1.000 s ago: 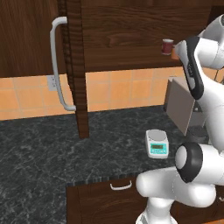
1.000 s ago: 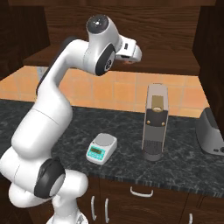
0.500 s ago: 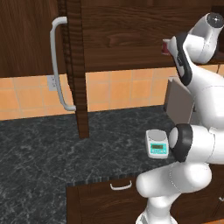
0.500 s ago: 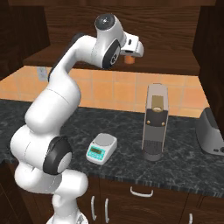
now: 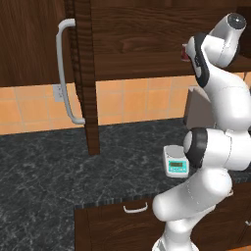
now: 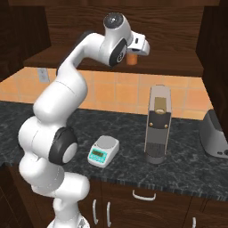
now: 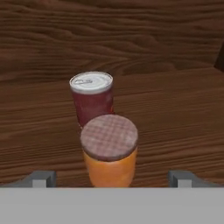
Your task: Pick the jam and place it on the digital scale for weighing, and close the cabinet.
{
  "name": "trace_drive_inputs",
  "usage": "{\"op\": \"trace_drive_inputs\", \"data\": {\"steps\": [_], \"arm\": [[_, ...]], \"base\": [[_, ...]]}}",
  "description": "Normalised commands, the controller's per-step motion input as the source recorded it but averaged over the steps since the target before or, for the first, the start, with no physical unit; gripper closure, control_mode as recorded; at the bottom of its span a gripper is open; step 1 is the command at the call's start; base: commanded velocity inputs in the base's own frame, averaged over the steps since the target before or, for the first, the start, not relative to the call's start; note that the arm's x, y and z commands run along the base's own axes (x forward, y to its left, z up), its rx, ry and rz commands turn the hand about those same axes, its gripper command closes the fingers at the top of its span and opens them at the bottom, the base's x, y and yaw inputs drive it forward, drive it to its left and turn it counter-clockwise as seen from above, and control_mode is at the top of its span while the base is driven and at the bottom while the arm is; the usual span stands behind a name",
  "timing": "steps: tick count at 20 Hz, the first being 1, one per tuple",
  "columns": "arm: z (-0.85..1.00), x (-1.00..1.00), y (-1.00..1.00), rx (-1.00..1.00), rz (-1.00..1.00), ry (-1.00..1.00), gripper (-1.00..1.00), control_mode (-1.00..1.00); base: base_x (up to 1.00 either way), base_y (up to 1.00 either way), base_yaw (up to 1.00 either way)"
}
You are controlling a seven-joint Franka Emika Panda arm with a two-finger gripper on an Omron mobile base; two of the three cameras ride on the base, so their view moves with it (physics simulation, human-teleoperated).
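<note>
The jam (image 7: 109,153) is seen in the hand view directly ahead of the end effector (image 7: 111,178), standing upright on the cabinet shelf (image 7: 175,122) with its dark lid uppermost, so its long axis is vertical. It is centred between the two finger tips (image 7: 41,178), which stand wide on either side of the jar with clear shelf between each tip and the orange body; nothing is gripped and no contact is seen. Just behind the jam, touching or nearly so, a dark red can (image 7: 92,98) with a pale lid is placed, slightly to the left.

In the right base view the end effector (image 6: 141,46) is held up at shelf level inside the cabinet (image 6: 169,26), with the jam (image 6: 131,59) just beside and below it. The approach is judged to be a short forward advance until the jar sits between the fingers, then a closing across its round body; the can behind could be nudged if the advance is overdone.

The digital scale (image 6: 103,151) is set on the dark surface (image 6: 187,169) well below, to the left of a tall coffee machine (image 6: 159,122). In the left base view the cabinet door (image 5: 81,73) is seen standing open.
</note>
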Motion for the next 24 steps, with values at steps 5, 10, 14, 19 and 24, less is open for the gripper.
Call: {"op": "trace_drive_inputs", "data": {"steps": [5, 10, 14, 19, 24], "arm": [[-0.08, 0.27, -0.06, 0.0, 0.01, 0.02, -1.0, -1.0], [-0.04, 0.29, 0.0, 0.0, 0.0, 0.01, -1.0, -1.0], [-0.12, 0.28, 0.0, 0.0, 0.0, 0.02, -1.0, -1.0], [-0.16, 0.15, 0.0, 0.0, 0.0, 0.0, 1.0, -1.0], [-0.29, -0.03, 0.08, -0.02, 0.01, -0.01, 1.0, -1.0]], "base": [[0.0, 0.0, 0.0], [0.0, 0.0, 0.0], [0.0, 0.0, 0.0], [0.0, 0.0, 0.0], [0.0, 0.0, 0.0]]}}
